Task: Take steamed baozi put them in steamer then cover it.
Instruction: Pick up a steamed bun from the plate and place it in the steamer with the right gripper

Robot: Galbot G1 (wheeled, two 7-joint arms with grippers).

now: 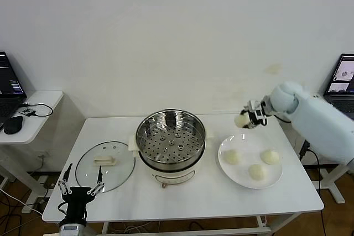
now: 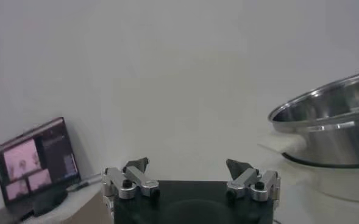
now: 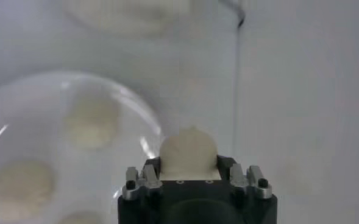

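The right hand (image 1: 244,120) is gripping one bun (image 1: 241,120) between its closed fingers, holding it in the air above the far edge of the white plate (image 1: 232,171). The right wrist view is showing the bun (image 3: 188,152) wedged at the fingertips of this hand (image 3: 190,173), with the plate (image 3: 136,115) lying below it. Three more buns (image 1: 233,157) are sitting on that plate, below and slightly nearer the robot than the hand.

The steamer (image 1: 171,136) is standing to the left of the right hand, close by and lower, with its perforated tray empty and open to the air. That is the relation the coming move is turning on: the held bun is needing to travel leftward over the steel rim and then down onto the tray. The steamer is round, so no particular approach angle looks favoured. The right arm is clearly the nearer one to both plate and steamer.

The glass lid (image 1: 105,165) is lying flat on the bench (image 1: 221,197) on the far side of the steamer from the right hand, handle up. The left hand (image 1: 81,189) is waiting high above the bench's front edge, just in front of the lid, with its fingers spread open and holding nothing; its own wrist view is showing the steamer's rim (image 2: 325,115) off to one side.
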